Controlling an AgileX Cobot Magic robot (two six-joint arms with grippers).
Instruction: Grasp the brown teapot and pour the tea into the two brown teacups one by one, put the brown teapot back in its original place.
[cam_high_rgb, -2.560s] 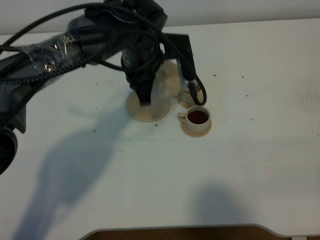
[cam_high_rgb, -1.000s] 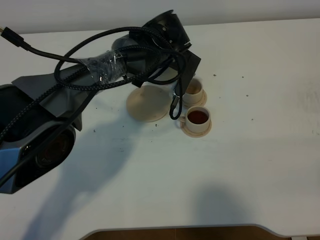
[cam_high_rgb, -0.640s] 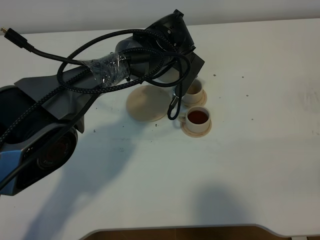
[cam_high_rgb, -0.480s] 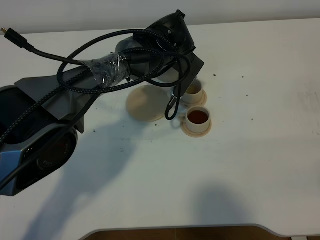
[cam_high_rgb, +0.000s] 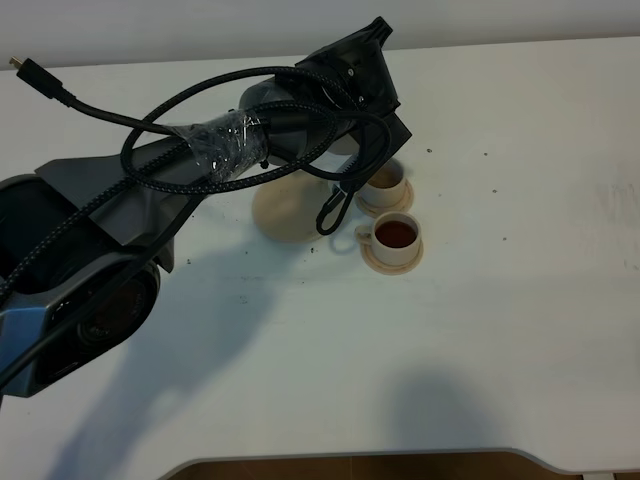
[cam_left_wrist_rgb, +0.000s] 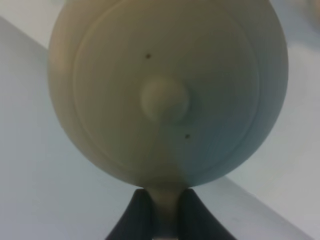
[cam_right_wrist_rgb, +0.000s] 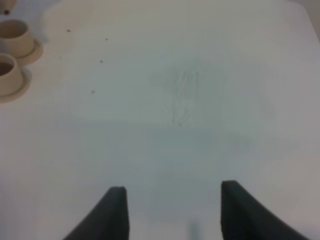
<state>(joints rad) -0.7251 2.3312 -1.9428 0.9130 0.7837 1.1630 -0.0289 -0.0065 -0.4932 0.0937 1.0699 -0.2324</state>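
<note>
Left gripper (cam_left_wrist_rgb: 165, 222) is clamped shut on the loop handle of the squat round beige-tan ceramic teapot (cam_left_wrist_rgb: 165, 95), whose knobbed domed lid fills the wrist camera. From the high camera the pot is almost wholly hidden under the black cabled arm, which reaches over the far small beige-tan ceramic teacup (cam_high_rgb: 386, 181). The near matching teacup (cam_high_rgb: 397, 235) sits on its little saucer just beside the far one and holds dark reddish-brown tea (cam_high_rgb: 397, 232). I cannot tell how much has reached the far cup. The large flat round beige-tan saucer (cam_high_rgb: 278, 215), the pot's resting place, lies bare and half covered by the arm, just beside the cups.

Right gripper (cam_right_wrist_rgb: 172, 210) hangs with its jaws wide apart and nothing between them, over the white bench (cam_high_rgb: 520, 330), well away from the cups.

To my eye the second pour is in hand. The next move calls for a steady tilt with the spout kept over the far cup. After that the pot must be levelled and carried across to the large saucer without clipping either cup.
</note>
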